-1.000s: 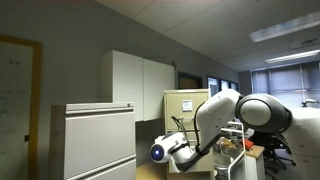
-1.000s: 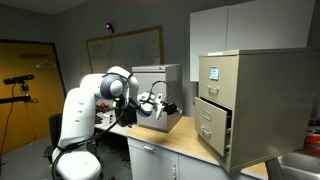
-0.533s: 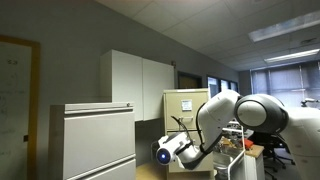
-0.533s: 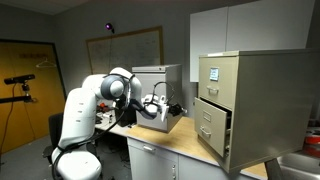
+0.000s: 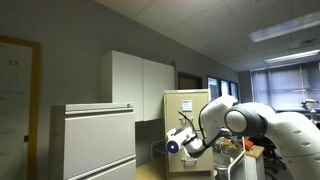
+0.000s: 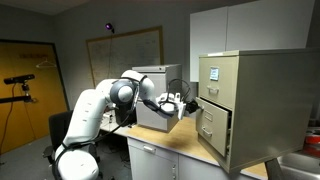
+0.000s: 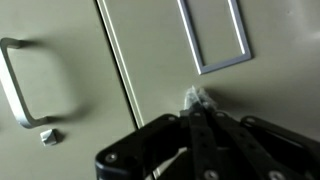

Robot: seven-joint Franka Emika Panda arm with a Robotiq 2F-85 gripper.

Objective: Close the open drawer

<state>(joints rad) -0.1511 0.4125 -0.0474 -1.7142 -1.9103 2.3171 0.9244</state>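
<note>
DRAWER STANDS OPEN: The white robot arm (image 6: pixel 100 110) reaches across with its black two-finger gripper (image 6: pixel 189 103), fingers drawn narrow together and holding nothing. It meets the front of the pale beige-yellow metal drawer (image 6: pixel 210 122), which stands pulled out of the tall narrow filing cabinet (image 6: pixel 265 100) just below the top drawer. The risk, as I judge it, is that pinched tips on smooth painted metal, high on the front, could skid sideways. They could also rack the drawer on its runners and leave it ajar. The wrist view alone shows the contact: the gripper (image 7: pixel 195 100) tips appear to touch the drawer face (image 7: pixel 265 100) near a rectangular metal label frame (image 7: pixel 213 35), with a curved grey handle (image 7: pixel 14 70) well apart. Only an exterior view shows how far the drawer juts out.
</note>
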